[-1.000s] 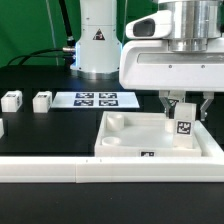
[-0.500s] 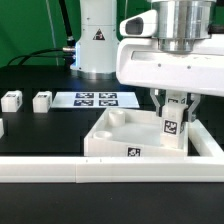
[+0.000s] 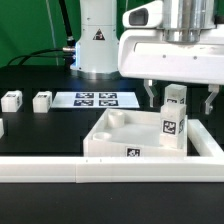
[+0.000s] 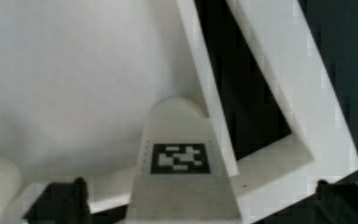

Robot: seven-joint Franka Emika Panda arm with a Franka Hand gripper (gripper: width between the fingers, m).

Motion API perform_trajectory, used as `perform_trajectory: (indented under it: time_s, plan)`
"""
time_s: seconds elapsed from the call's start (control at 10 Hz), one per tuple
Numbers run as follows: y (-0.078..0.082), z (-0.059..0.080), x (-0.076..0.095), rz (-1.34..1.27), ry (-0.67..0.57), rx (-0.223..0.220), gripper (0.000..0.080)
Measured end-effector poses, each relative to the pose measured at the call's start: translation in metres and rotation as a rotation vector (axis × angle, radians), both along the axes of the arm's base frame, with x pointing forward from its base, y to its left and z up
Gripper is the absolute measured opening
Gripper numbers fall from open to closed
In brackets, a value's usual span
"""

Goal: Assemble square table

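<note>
The square table top (image 3: 107, 145), a white slab with a raised rim and a small tag on its front edge, lies on the black table. Two white tagged legs stand upright in its corners on the exterior view's right. My gripper (image 3: 181, 97) is open just above one leg, a finger on each side and neither touching it. In the wrist view the leg (image 4: 185, 150) stands between the dark fingertips (image 4: 60, 200) of my gripper (image 4: 197, 205), beside the slab's rim (image 4: 247, 90).
Two loose legs (image 3: 11, 100) (image 3: 42, 100) stand at the exterior view's left, with a third cut off at the edge (image 3: 2, 127). The marker board (image 3: 95, 99) lies behind the slab. A long white rail fence (image 3: 60, 170) runs along the front. The robot base (image 3: 97, 40) stands at the back.
My gripper has opened, let go of the leg and risen a little. Before that the slab shifted and turned slightly toward the exterior view's left.
</note>
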State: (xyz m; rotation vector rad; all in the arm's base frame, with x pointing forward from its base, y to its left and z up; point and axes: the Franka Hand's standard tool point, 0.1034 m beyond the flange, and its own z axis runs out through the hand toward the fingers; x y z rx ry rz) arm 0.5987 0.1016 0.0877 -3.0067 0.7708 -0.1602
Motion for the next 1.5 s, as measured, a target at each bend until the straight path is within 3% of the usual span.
perform_trajectory:
  time_s: [0.3, 0.5, 0.9, 1.3, 1.5]
  plan:
    - [-0.018, 0.024, -0.005, 0.142, 0.025, 0.001, 0.0649]
    - [-0.03, 0.028, -0.006, 0.124, 0.019, 0.002, 0.0649]
    - [-0.029, 0.026, -0.006, 0.135, 0.023, 0.0, 0.0649]
    - [-0.072, 0.012, -0.017, 0.347, 0.013, -0.04, 0.0649]
    - [-0.086, 0.005, -0.022, 0.354, 0.009, -0.05, 0.0649]
